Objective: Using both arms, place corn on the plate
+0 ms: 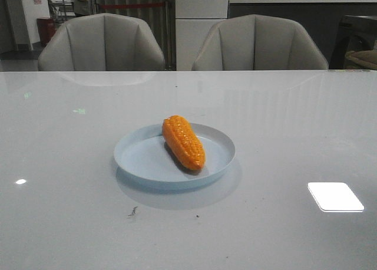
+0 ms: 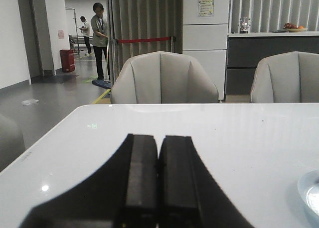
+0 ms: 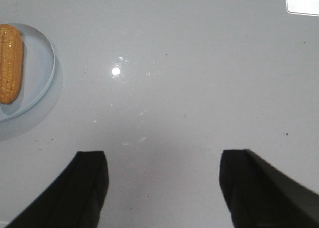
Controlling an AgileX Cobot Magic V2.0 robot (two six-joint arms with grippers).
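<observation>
Seeing the corn (image 1: 184, 142) resting on the plate (image 1: 138, 158), well clear of my spread right gripper (image 3: 164, 188) and pressed-together left gripper (image 2: 158, 183), I judge a careless sweep could knock it off.

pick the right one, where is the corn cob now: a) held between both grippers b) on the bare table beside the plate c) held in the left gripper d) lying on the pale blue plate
d: the front view shows the corn cob lying on the pale blue plate, while the left gripper is shut on nothing and the right gripper hangs open over bare table.
</observation>
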